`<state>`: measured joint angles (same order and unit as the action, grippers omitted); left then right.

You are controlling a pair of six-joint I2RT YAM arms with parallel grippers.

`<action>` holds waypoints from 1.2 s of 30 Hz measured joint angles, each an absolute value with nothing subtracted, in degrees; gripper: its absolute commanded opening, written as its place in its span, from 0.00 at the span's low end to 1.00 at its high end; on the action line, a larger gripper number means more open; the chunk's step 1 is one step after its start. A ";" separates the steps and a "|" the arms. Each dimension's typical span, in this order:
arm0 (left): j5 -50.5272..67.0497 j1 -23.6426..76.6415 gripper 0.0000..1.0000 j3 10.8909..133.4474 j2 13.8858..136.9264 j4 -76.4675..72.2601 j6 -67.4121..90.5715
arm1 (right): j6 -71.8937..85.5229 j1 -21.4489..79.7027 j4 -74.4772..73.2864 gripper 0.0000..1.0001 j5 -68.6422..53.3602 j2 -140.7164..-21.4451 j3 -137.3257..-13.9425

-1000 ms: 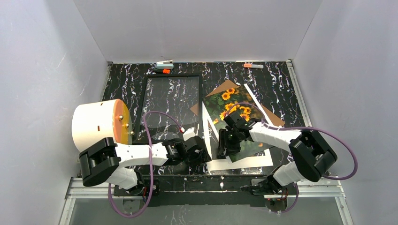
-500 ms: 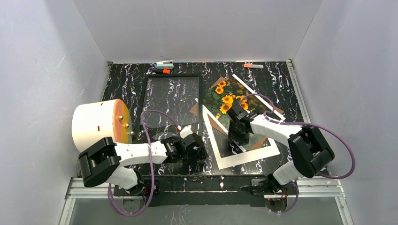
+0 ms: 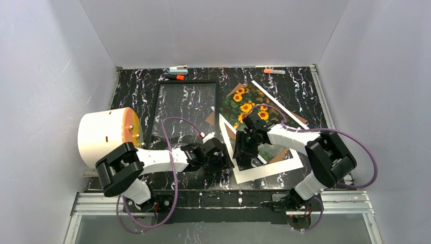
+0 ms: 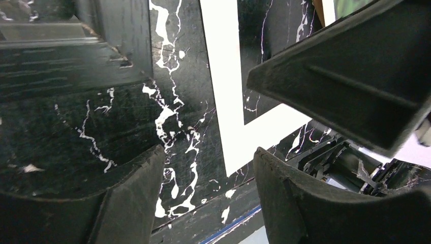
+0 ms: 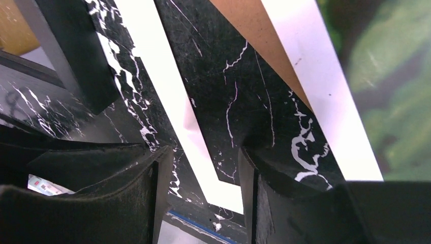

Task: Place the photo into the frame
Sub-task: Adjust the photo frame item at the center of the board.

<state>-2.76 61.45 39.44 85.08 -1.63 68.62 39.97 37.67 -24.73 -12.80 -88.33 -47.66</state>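
Observation:
The black frame (image 3: 185,109) with its clear pane lies flat at the table's middle left; its near corner shows in both wrist views (image 4: 117,35) (image 5: 76,56). The sunflower photo (image 3: 244,104) lies face up to its right on a brown backing board (image 5: 254,30), partly hidden by my right arm; its green edge (image 5: 386,86) shows in the right wrist view. A loose white paper border (image 3: 264,170) lies round the photo. My left gripper (image 3: 221,157) (image 4: 208,152) and right gripper (image 3: 243,155) (image 5: 206,152) both stand open and empty, side by side over that border's near left corner.
A big white roll with an orange end (image 3: 109,133) stands at the left beside the frame. Markers (image 3: 178,71) (image 3: 274,71) lie along the far edge. The table's near edge (image 4: 244,213) is just below both grippers. Grey walls close in three sides.
The photo and white border swung round and settled flat a second ago. My right gripper came back toward the near left corner, my left gripper slid right to meet it, and both jaws widened slightly.

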 measured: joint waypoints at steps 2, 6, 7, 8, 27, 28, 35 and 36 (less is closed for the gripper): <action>-2.00 61.45 0.57 39.44 86.19 -2.96 68.86 | 40.03 37.67 -23.57 0.58 -15.14 -89.38 -46.81; -0.84 61.69 0.54 39.51 87.96 -5.65 69.91 | 40.47 37.71 -20.84 0.58 -19.38 -90.21 -45.89; -0.75 61.82 0.53 39.53 88.36 -6.31 70.24 | 40.64 37.76 -20.03 0.58 -20.27 -90.41 -45.63; -0.58 61.93 0.53 39.53 88.71 -7.03 70.52 | 40.91 37.85 -18.98 0.58 -21.47 -90.59 -45.25; -0.89 62.48 0.56 44.16 87.24 -3.55 59.29 | 54.08 28.45 -34.30 0.78 -0.27 -67.81 -44.14; -0.38 62.48 0.56 45.87 87.55 -3.40 58.17 | 54.19 25.87 -36.36 0.79 1.30 -67.20 -44.18; 5.23 62.48 0.57 62.35 99.20 -3.81 50.98 | 50.65 5.45 -46.72 0.82 7.66 -67.13 -44.93; 5.87 62.48 0.57 64.84 101.32 -3.64 50.04 | 49.84 2.00 -47.27 0.83 7.99 -67.09 -45.28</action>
<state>5.87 62.48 64.84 101.32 -3.64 50.04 49.84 2.00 -47.27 7.99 -67.09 -45.28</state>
